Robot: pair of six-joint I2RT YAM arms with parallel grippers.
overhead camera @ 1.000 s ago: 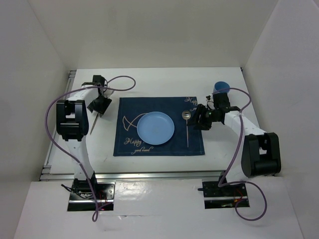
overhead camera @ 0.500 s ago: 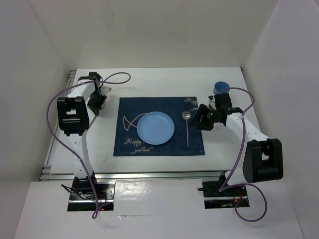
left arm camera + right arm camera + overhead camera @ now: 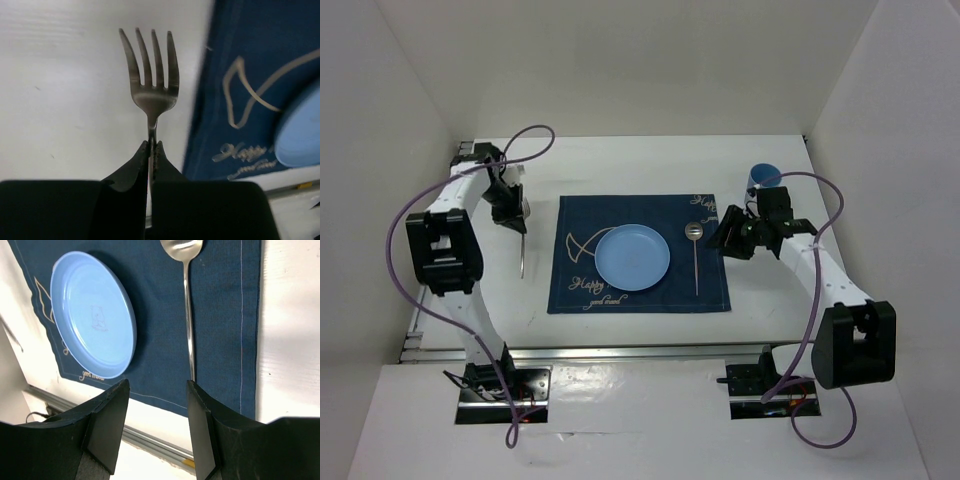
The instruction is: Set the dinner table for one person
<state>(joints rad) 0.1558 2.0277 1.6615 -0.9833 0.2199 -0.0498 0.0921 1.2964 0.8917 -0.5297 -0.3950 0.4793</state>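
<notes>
— Left arm's lifted clear of the table. Its claw (image 3: 514, 214) pinches the fork (image 3: 150, 95) by the handle, left of the placemat (image 3: 620, 208).
— Right claw (image 3: 157, 385)?
— Gaping by the spoon (image 3: 695, 262), over the white dinner table (image 3: 640, 165).

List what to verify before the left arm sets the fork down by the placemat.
1. Grip on the fork: ok. The left gripper is shut on its handle just below the neck, tines pointing away.
2. Position: ok. The fork is over the white dinner table, left of the placemat and not over the cloth.
3. Alignment: ok. In the top view the fork runs roughly parallel to the placemat's left edge.
4. Height above the table: ok. The left gripper is raised clear of it.
5. Plate: ok. It sits mid-placemat, apart from the fork.
6. Right side: ok. The spoon lies on the placemat right of the plate, and the right gripper is open and holds nothing.
</notes>
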